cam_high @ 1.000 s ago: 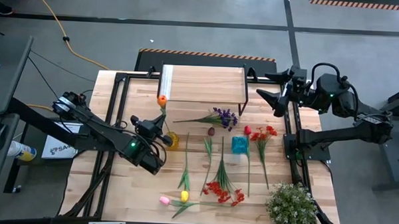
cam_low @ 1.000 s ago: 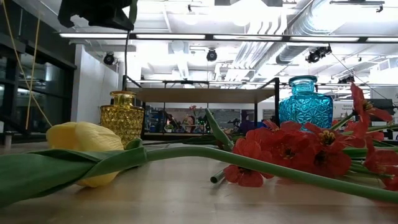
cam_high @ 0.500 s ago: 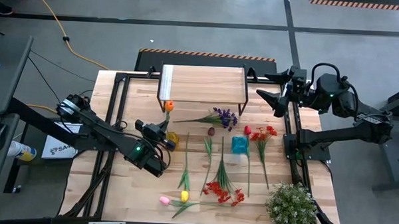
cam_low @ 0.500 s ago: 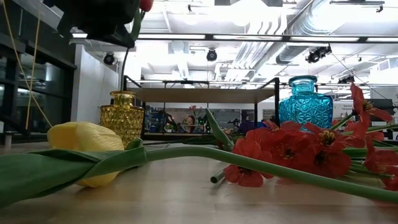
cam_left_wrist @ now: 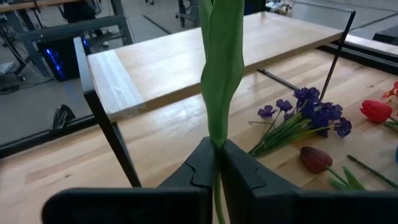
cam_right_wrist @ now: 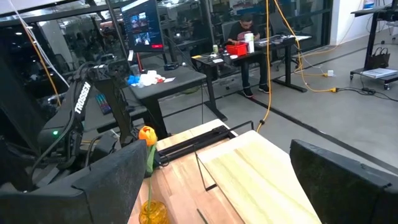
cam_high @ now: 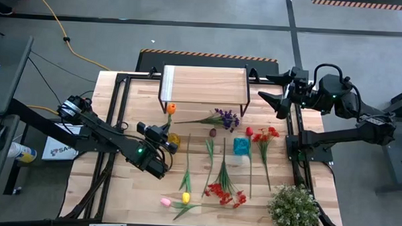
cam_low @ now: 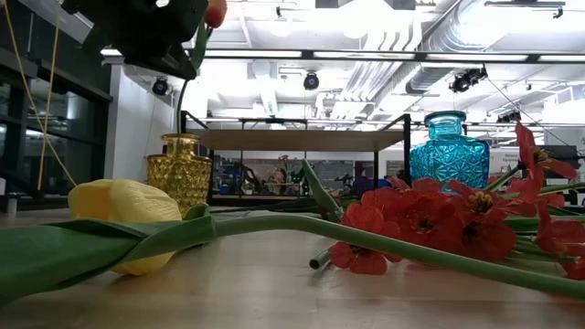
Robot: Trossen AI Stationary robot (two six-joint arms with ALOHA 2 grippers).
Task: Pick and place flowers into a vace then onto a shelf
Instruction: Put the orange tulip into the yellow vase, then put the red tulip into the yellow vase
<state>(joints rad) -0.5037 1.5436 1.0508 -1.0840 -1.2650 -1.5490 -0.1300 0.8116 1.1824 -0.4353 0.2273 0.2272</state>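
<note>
The left gripper stands closed on the green stem of an orange tulip, whose head rises beyond the fingertips while the stem runs down into the yellow vase just past the jaws. The likely risk is that the stem is not seated deep enough: if the jaws let go now, the top-heavy bloom could lean and tip the light vase, or slide out onto the table. The left wrist view shows the stem pinched between the two fingers, which the high view cannot resolve; the low view shows the stem entering the vase's mouth. The shelf lies ahead of those jaws. At the far right, the right gripper waits with its fingers spread wide and empty beside the shelf.
</note>
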